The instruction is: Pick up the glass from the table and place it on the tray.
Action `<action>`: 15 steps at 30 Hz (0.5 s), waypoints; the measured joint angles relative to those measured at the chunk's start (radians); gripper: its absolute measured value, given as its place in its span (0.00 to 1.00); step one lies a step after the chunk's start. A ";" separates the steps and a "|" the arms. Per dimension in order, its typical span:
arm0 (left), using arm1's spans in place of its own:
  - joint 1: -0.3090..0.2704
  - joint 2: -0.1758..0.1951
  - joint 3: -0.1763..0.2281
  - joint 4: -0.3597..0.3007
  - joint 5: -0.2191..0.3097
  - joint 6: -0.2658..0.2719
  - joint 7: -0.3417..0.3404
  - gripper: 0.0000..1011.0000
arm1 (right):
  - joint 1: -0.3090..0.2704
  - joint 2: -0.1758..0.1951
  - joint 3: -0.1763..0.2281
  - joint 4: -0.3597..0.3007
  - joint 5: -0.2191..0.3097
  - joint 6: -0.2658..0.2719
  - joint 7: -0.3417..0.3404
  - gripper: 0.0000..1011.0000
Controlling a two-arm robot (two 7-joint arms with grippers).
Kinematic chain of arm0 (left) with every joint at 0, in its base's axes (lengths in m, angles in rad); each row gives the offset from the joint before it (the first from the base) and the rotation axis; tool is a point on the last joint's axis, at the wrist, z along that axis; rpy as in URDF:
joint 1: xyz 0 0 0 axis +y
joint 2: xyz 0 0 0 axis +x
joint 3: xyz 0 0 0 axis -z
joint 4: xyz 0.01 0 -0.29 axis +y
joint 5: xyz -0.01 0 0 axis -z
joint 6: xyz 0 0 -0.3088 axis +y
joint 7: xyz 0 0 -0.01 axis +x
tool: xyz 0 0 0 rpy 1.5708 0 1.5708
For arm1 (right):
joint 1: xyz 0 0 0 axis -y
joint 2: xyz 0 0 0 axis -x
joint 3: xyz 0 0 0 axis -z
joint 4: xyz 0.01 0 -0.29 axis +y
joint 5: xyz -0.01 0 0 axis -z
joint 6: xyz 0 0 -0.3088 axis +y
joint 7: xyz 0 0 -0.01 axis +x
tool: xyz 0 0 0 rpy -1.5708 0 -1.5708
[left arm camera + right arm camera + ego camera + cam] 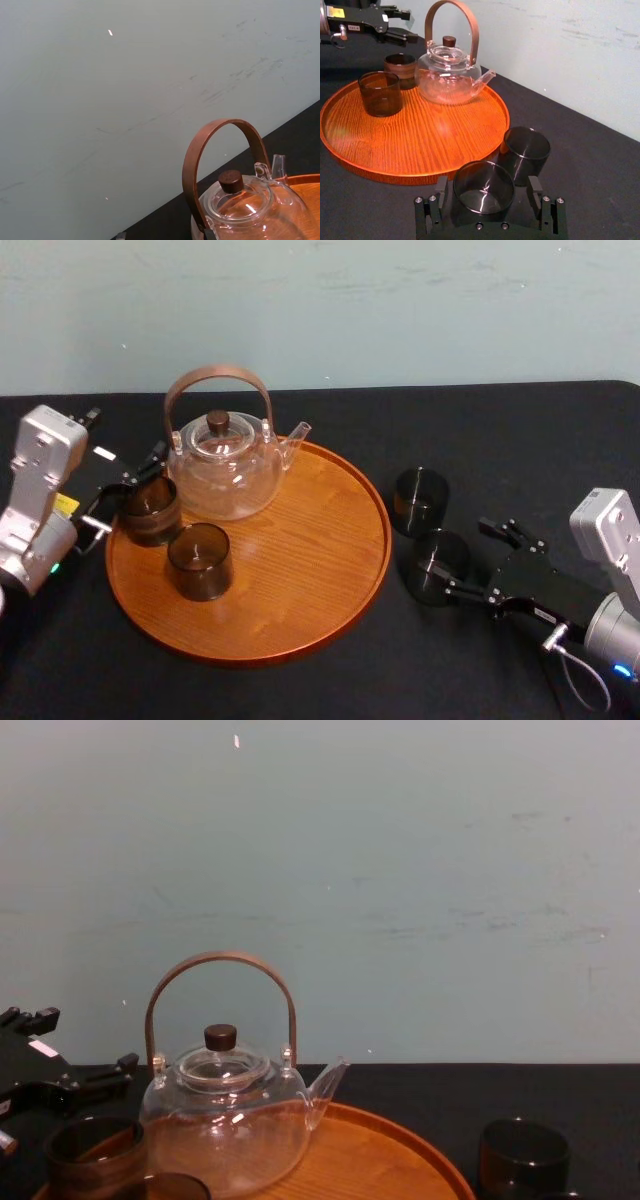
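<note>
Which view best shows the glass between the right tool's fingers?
Right wrist view: the glass sits close up between the right tool's open fingers, beside the tray. Head view shows it smaller. Left tool: at the tray's left.

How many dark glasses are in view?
4. Tray: one glass at its left edge by the left hand, one in front of the teapot. Table, right of the tray: a far glass, and a near glass between the right hand's open fingers.
</note>
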 joint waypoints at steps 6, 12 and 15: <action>0.000 0.000 0.000 0.000 0.000 0.000 0.000 0.99 | -0.004 -0.010 0.007 0.013 -0.009 0.007 0.016 0.99; 0.000 0.000 0.000 0.000 0.000 0.000 0.000 0.99 | -0.006 -0.022 0.016 0.025 -0.021 0.016 0.028 0.99; 0.000 0.000 0.000 0.000 0.000 0.000 0.000 0.99 | -0.008 -0.028 0.021 0.030 -0.023 0.020 0.036 0.99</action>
